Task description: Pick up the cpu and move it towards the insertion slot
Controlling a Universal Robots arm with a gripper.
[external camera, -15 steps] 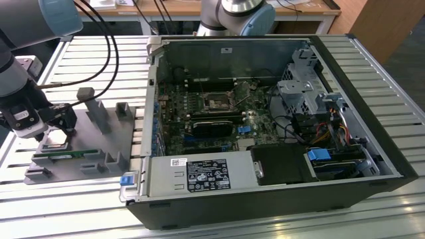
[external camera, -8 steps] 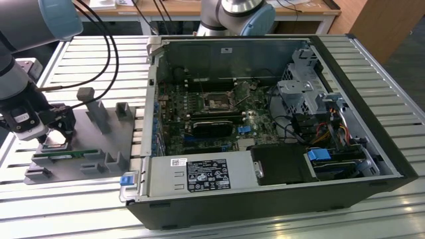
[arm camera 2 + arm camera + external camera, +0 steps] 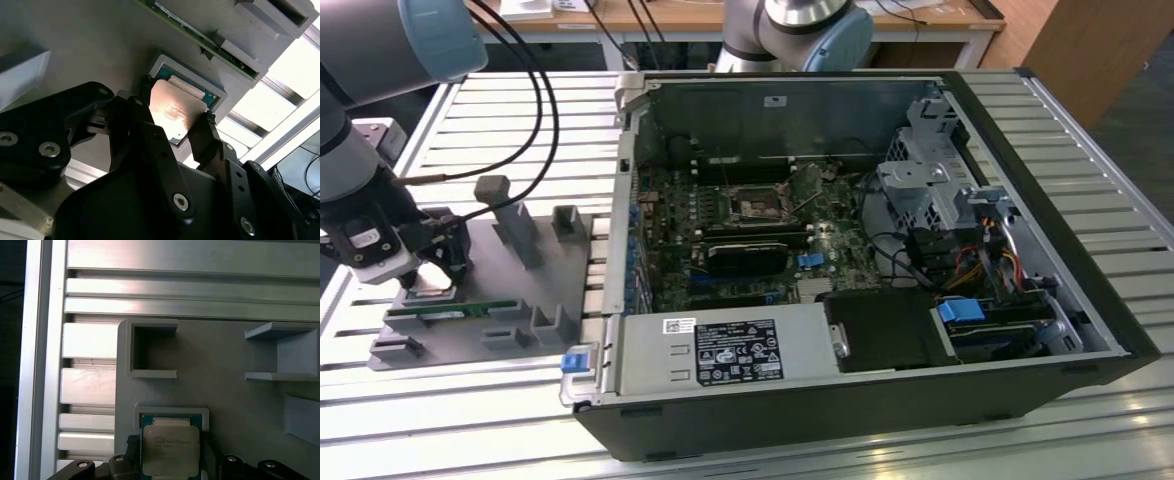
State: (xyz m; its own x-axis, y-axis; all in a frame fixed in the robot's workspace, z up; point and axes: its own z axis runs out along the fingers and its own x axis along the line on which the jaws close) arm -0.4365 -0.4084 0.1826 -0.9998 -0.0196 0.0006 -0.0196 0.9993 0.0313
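Observation:
The cpu [image 3: 170, 450], a flat square chip with a shiny metal top, sits between my gripper's [image 3: 170, 441] black fingers [image 3: 131, 445]. It is in the square pocket [image 3: 171, 413] of the grey fixture plate. In the second wrist view the fingers [image 3: 145, 102] flank two opposite edges of the cpu [image 3: 175, 112], but the gripper [image 3: 176, 119] is not yet shut on it. In the exterior view my gripper [image 3: 434, 282] hangs low over the fixture at the exterior view's left. The insertion slot [image 3: 758, 205] lies on the motherboard inside the open computer case, well off to the exterior view's right.
The grey fixture plate [image 3: 507, 250] carries upright posts and a green memory stick [image 3: 447, 310] close to my gripper. The case wall [image 3: 630, 200] stands between fixture and motherboard. A long black card [image 3: 747, 255] lies near the slot. Cables hang from my arm.

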